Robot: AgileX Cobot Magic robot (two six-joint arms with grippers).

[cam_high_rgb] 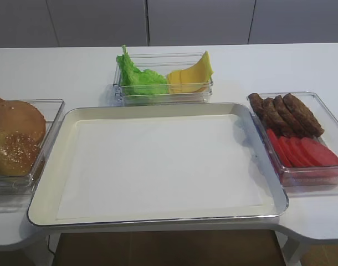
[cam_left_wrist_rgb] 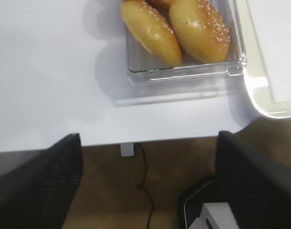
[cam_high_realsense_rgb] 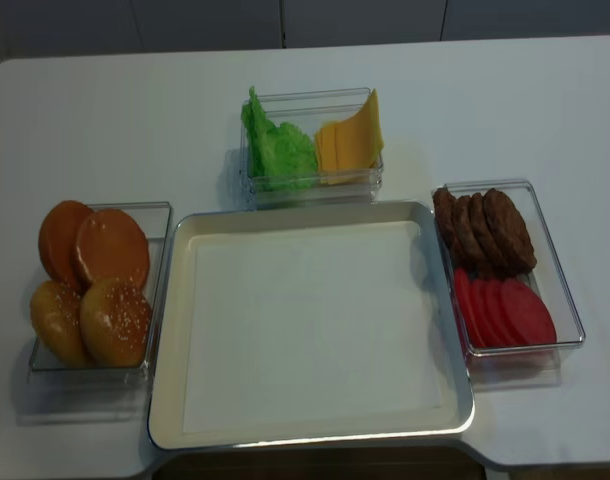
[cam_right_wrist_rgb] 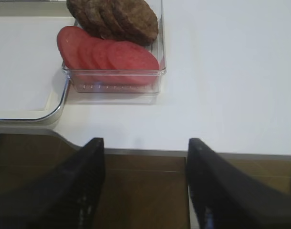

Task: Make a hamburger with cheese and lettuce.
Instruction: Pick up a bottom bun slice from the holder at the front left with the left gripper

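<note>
Flat golden-brown bun halves (cam_high_realsense_rgb: pixel 110 245) for the hamburger lie in a clear box on the left, with sesame-topped halves (cam_left_wrist_rgb: pixel 198 28) in front of them. Green ruffled lettuce (cam_high_rgb: pixel 138 77) and pale yellow cheese slices (cam_high_rgb: pixel 191 75) share a clear box behind the tray (cam_high_rgb: pixel 158 108). Only white paper lines the tray. In its wrist view my left gripper (cam_left_wrist_rgb: pixel 149 138) hangs open over the table's front edge, short of the bun box. My right gripper (cam_right_wrist_rgb: pixel 145 141) is open too, off the front edge before the tomato box. Only the edge of my left gripper shows in the high views.
A clear box on the right holds brown patties (cam_high_rgb: pixel 291 113) and red tomato slices (cam_high_rgb: pixel 305 152). A cable (cam_left_wrist_rgb: pixel 145 191) and a dark device lie on the floor under the left gripper.
</note>
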